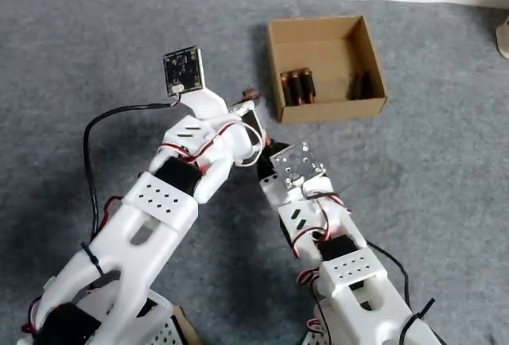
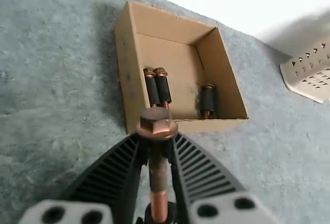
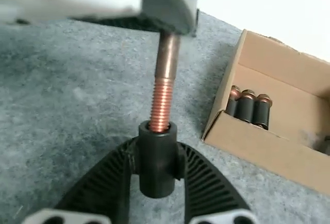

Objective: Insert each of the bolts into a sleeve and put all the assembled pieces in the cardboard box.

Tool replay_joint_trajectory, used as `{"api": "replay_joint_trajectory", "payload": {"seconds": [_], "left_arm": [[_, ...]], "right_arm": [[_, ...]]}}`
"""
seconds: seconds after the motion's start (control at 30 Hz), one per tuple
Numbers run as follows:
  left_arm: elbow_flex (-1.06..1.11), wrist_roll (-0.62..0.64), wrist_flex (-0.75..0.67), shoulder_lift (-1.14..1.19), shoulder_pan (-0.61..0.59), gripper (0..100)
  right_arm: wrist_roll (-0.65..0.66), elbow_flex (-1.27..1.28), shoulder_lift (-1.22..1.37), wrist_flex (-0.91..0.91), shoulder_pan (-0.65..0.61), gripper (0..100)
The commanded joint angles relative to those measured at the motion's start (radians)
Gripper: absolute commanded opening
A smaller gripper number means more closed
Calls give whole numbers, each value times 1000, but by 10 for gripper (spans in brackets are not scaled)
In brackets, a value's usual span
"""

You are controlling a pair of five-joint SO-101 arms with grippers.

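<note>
Insertion step, over the worktop (image 1: 79,59) just beside the cardboard box (image 1: 330,110). The left gripper (image 2: 157,139) is clenched on a bolt (image 2: 157,170). The right gripper (image 3: 156,145) grasps a sleeve (image 3: 156,164), with the threaded tip just entering. The next move likely calls for a straight, coaxial push.

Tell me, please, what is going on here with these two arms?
The left gripper holds a copper bolt by its shank, and the right gripper holds a black sleeve upright beneath it. The bolt's threaded end is at the sleeve's mouth, apparently just entering, so this pair is not yet fully assembled. Both are held beside the cardboard box, which already holds several assembled pieces.
</note>
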Motion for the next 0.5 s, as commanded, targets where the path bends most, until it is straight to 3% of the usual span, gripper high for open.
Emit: {"api": "replay_joint_trajectory", "payload": {"seconds": [0.0, 0.23, 0.47], "left_arm": [[-8, -6, 38, -51, 59, 4], [54, -313, 46, -44, 188, 4], [150, -396, -130, -42, 166, 15]], "right_arm": [[12, -18, -41, -5, 65, 5], [11, -16, -41, -4, 134, 5], [5, -16, -41, -4, 162, 5]]}}
